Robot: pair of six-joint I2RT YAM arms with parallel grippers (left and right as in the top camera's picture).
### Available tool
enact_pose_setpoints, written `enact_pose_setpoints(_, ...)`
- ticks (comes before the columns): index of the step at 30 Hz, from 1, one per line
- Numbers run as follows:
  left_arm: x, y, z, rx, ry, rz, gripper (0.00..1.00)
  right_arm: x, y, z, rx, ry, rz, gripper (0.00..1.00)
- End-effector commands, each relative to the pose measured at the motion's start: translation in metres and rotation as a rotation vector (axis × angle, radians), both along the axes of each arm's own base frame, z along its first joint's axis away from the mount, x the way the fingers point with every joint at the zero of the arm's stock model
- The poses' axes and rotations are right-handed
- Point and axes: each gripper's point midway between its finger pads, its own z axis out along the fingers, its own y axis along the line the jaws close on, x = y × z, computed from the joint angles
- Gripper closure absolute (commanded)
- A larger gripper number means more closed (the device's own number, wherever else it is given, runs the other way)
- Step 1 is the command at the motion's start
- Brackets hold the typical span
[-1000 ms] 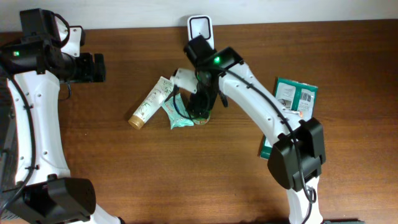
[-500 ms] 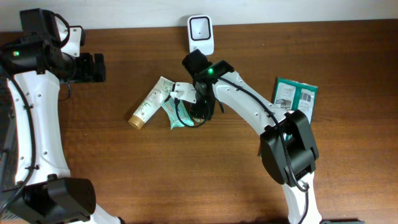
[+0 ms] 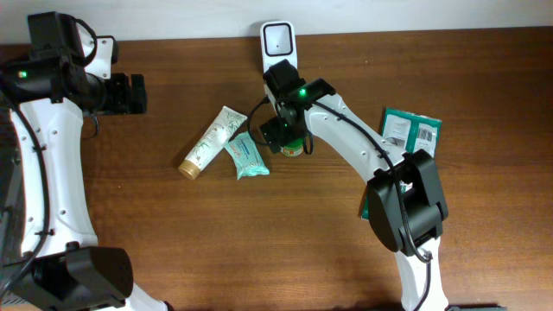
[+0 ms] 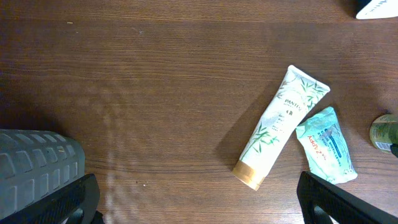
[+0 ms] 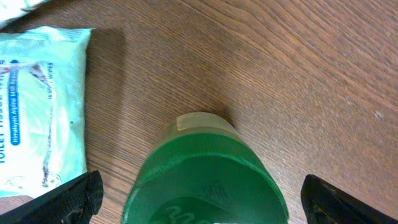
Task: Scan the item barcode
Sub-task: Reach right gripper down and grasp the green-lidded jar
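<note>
Right gripper (image 5: 200, 199) hangs with jaws wide apart, straddling a green-lidded jar (image 5: 205, 162) that stands upright on the wooden table (image 3: 173, 242), not clasped. A pale wipes pack (image 5: 37, 106) lies just beside the jar. The white scanner (image 3: 278, 41) stands near, at the table's far edge. This is likely the pickup step: next, close on the jar and lift it toward the scanner. Left gripper (image 4: 199, 202) hangs open, well apart.

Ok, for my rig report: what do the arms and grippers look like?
The left arm and right arm have white shells, black joints and a green light each. Black cables run along them. The left gripper and right gripper are black.
</note>
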Motion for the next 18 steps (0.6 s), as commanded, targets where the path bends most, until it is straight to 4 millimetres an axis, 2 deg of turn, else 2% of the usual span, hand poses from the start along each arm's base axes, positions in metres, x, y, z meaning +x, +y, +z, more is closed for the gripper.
enact_pose_setpoints(1, -0.002, 0.0, 0.01, 0.007, -0.024, -0.011, 0.01, 0.0, 0.0, -0.01, -0.012, 0.012, 0.052, 0.0)
enact_pose_setpoints(3, -0.002, 0.0, 0.01, 0.007, -0.024, -0.011, 0.01, -0.002, -0.003, -0.026, -0.037, 0.038, 0.065, 0.21)
enact_pose_setpoints(5, -0.002, 0.0, 0.01, 0.007, -0.024, -0.011, 0.01, 0.0, -0.008, -0.027, -0.044, 0.038, 0.054, 0.32)
enact_pose_setpoints(7, -0.002, 0.0, 0.009, 0.007, -0.023, -0.011, 0.01, 0.0, -0.02, -0.029, -0.06, 0.057, 0.032, 0.38)
enact_pose_setpoints(8, -0.002, 0.0, 0.009, 0.007, -0.023, -0.011, 0.01, -0.002, -0.024, -0.025, -0.06, 0.069, 0.028, 0.48)
enact_pose_setpoints(11, -0.002, 0.0, 0.009, 0.007, -0.023, -0.011, 0.01, 0.001, -0.02, -0.001, -0.037, 0.046, 0.03, 0.45)
enact_pose_setpoints(13, -0.002, 0.0, 0.009, 0.007, -0.023, -0.011, 0.01, 0.003, -0.019, 0.004, -0.033, 0.039, 0.03, 0.27)
enact_pose_setpoints(14, -0.002, 0.0, 0.01, 0.007, -0.024, -0.011, 0.01, 0.002, -0.019, 0.004, -0.035, 0.043, 0.03, 0.23)
enact_pose_setpoints(18, -0.002, 0.0, 0.01, 0.007, -0.024, -0.011, 0.01, -0.004, -0.02, 0.005, -0.036, 0.068, 0.033, 0.26)
